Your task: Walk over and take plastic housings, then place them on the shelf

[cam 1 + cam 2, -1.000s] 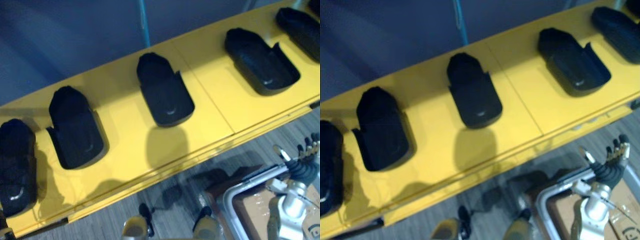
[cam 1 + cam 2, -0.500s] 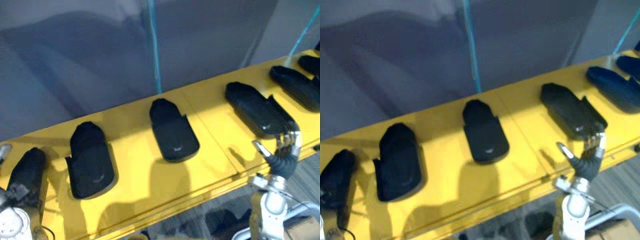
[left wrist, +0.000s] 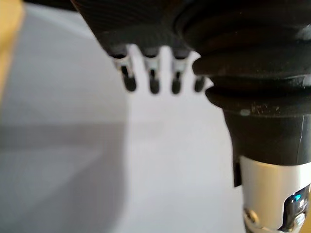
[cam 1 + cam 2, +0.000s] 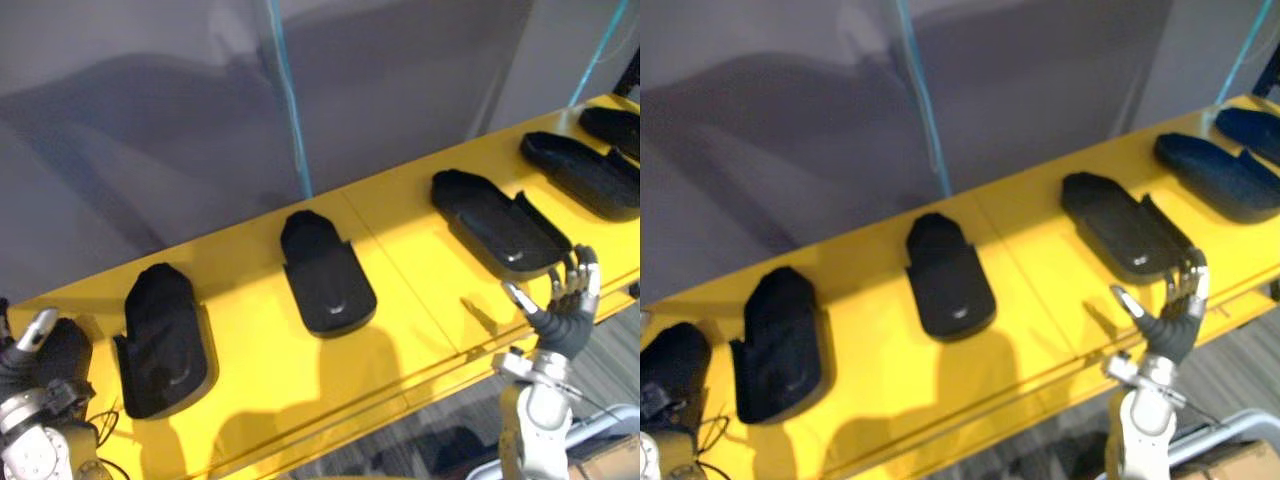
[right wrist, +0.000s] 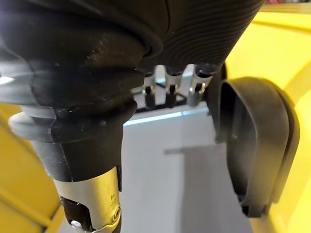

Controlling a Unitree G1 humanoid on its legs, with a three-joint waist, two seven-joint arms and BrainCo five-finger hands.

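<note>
The right hand [image 4: 563,318], spread, hovers at the shelf's [image 4: 420,300] front edge beside a housing [image 4: 497,222] whose hollow its wrist view shows; the left hand [image 4: 36,330] is moving, also spread.

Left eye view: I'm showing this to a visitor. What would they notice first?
A bright yellow shelf crosses the view, black plastic housings lying in a row along it. The right hand, fingers open, is raised at the shelf's front edge just short of one housing; the left hand shows at the lower left.
</note>
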